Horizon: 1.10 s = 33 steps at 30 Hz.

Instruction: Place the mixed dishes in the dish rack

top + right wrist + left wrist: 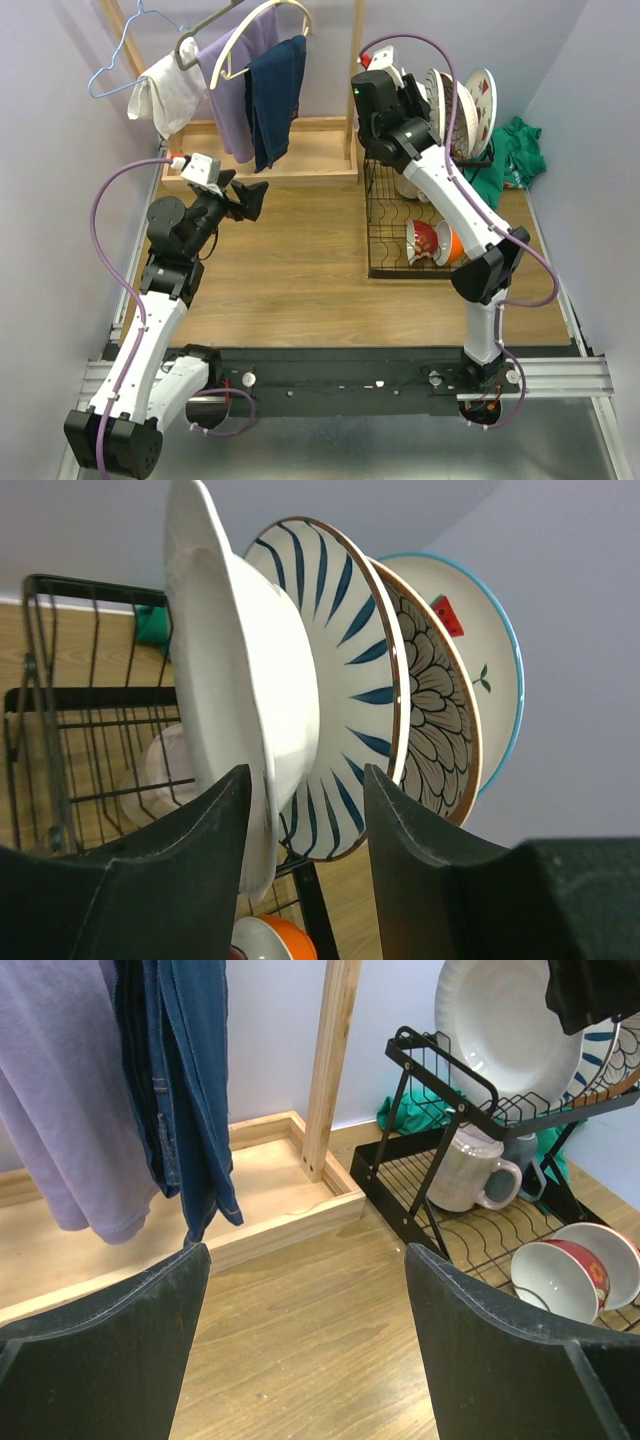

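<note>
Black fingers of the right gripper [307, 785] stand apart astride the lower rim of a plain white plate [240, 660], upright in the dish rack [90, 697] beside the blue-striped plate [352, 680]; withdrawal probably follows its edge. Left gripper [305, 1260], spread empty, sits well apart.

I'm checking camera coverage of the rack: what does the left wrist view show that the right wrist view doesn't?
Only the left wrist: the hanging clothes and the wooden stand. Only the right wrist: the fruit-motif plate at the back. Both: the plain white plate, the striped plate (barely an edge from the left wrist) and the black rack.
</note>
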Each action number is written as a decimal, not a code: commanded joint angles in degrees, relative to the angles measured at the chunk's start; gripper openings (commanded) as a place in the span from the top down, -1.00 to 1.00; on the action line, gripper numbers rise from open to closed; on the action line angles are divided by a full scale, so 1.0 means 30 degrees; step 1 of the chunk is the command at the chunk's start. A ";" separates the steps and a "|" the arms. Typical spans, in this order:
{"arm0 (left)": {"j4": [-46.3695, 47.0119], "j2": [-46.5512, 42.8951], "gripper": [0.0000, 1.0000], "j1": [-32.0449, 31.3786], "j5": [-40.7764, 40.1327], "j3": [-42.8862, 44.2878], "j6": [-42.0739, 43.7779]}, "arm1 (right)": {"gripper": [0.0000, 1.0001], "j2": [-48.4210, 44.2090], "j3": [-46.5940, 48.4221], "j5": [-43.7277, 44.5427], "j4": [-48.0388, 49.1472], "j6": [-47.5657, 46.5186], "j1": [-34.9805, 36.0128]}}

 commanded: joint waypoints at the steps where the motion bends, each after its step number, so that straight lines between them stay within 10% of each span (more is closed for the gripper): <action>1: 0.0969 0.0249 -0.76 0.0139 0.0671 0.0093 -0.0399 | -0.13 -0.1441 0.0607 -0.0602 -0.0579 -0.0500 0.1019; 10: 0.0912 0.0396 -0.76 0.0168 0.0906 0.0386 -0.0809 | -0.16 -0.2376 0.1453 -0.0685 0.0037 0.0605 0.1196; 17: -0.1601 0.1216 -0.82 0.0110 0.0350 0.1964 0.0420 | -0.62 -0.4663 0.2773 -0.3561 -0.2040 0.5971 0.0379; 23: -0.2280 0.1948 -0.97 0.0110 0.1170 0.2436 0.1592 | -0.68 -0.5804 0.2544 -0.5484 -0.3212 0.8080 -0.5650; 33: -0.4068 0.5023 -0.97 0.0110 -0.3457 0.3226 0.3554 | -1.00 -0.9559 -0.8238 -1.1262 -0.4792 1.0983 -1.3449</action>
